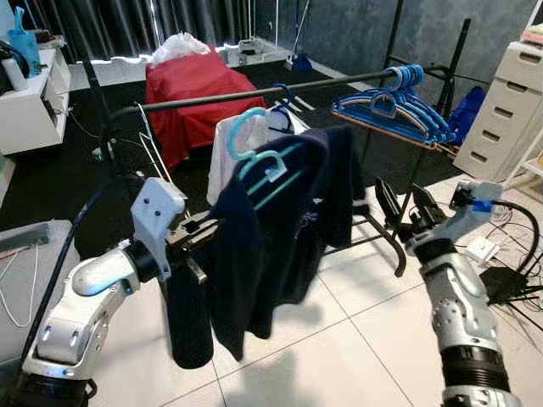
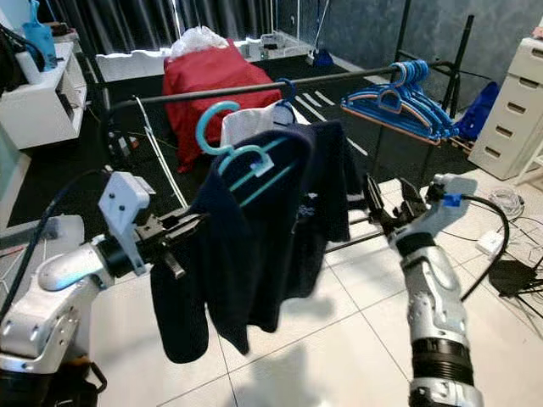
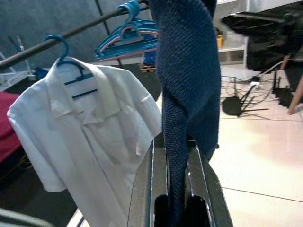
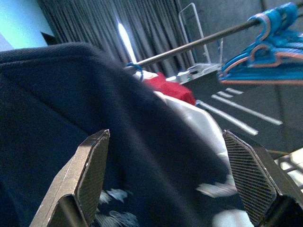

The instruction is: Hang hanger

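Hanger (image 1: 259, 157) apparently held up by left end effector (image 1: 204, 231).

Red cover (image 1: 197, 89) over bulky object behind rail. White drawer unit (image 1: 507, 110) far right — cables (image 1: 509, 284) on tiled floor (image 1: 356, 339) beside it. Dark curtains (image 1: 127, 25) at back.

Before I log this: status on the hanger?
Left gripper shut on navy sweater. Right gripper open beside it. Hanger not yet on rail. White shirt hangs there.
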`<state>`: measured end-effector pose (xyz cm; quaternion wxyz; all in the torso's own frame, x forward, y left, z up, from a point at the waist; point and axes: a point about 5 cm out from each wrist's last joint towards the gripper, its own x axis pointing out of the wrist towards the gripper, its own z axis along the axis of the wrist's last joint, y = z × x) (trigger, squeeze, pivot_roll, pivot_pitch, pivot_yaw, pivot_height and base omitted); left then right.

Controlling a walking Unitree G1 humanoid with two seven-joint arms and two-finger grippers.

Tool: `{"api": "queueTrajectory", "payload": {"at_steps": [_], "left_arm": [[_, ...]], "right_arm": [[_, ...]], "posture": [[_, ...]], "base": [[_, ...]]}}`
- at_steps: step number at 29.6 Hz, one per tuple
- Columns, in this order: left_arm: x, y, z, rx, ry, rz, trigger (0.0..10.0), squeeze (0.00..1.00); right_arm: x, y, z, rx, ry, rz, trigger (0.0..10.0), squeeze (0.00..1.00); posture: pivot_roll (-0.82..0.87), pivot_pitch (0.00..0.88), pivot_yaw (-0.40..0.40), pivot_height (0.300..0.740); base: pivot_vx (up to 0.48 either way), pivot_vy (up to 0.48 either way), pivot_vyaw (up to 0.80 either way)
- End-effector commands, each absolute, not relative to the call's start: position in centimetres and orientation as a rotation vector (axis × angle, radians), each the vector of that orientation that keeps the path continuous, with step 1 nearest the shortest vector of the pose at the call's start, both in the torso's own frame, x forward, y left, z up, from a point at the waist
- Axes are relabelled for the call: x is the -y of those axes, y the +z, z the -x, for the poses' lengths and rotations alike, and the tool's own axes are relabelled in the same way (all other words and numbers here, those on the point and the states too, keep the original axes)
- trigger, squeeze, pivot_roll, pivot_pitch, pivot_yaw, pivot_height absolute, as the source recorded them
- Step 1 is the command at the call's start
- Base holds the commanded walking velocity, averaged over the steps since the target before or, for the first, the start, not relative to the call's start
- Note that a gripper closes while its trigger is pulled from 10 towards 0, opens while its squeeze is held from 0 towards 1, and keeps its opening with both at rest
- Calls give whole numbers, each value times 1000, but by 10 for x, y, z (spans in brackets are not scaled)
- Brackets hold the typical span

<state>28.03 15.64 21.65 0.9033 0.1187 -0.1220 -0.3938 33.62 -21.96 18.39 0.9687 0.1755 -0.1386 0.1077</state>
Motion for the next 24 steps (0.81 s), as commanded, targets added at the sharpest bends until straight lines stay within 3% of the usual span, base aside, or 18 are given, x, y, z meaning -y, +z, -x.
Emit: {"api": "queueTrajectory", "payload": {"at_steps": [1, 4, 9, 12, 16, 24], "left_arm": [[-152, 230, -277, 304, -846, -260, 10000, 0], [-144, 232, -274, 314, -871, -238, 10000, 0], [-132, 233, -272, 330, -900, -209, 10000, 0], [-120, 234, -270, 341, -925, -190, 10000, 0], [-111, 235, -271, 343, -939, -177, 10000, 0], [-110, 235, -273, 336, -939, -175, 10000, 0]], "right_arm": [[206, 186, -338, 259, 288, -372, 10000, 0], [181, 181, -337, 179, 429, -318, 10000, 0], [167, 166, -334, 63, 523, -259, 10000, 0], [153, 157, -320, -12, 676, -186, 10000, 0], [148, 153, -304, -51, 771, -134, 10000, 0], [158, 159, -299, -58, 728, -97, 10000, 0]], "posture": [[-44, 0, 20, 740], [-39, 0, 16, 740], [-34, 0, 18, 740], [-37, 0, 22, 740], [-42, 0, 28, 740], [-52, 0, 36, 740]], "base": [[0, 0, 0], [0, 0, 0], [0, 0, 0], [0, 0, 0], [0, 0, 0], [0, 0, 0]]}}
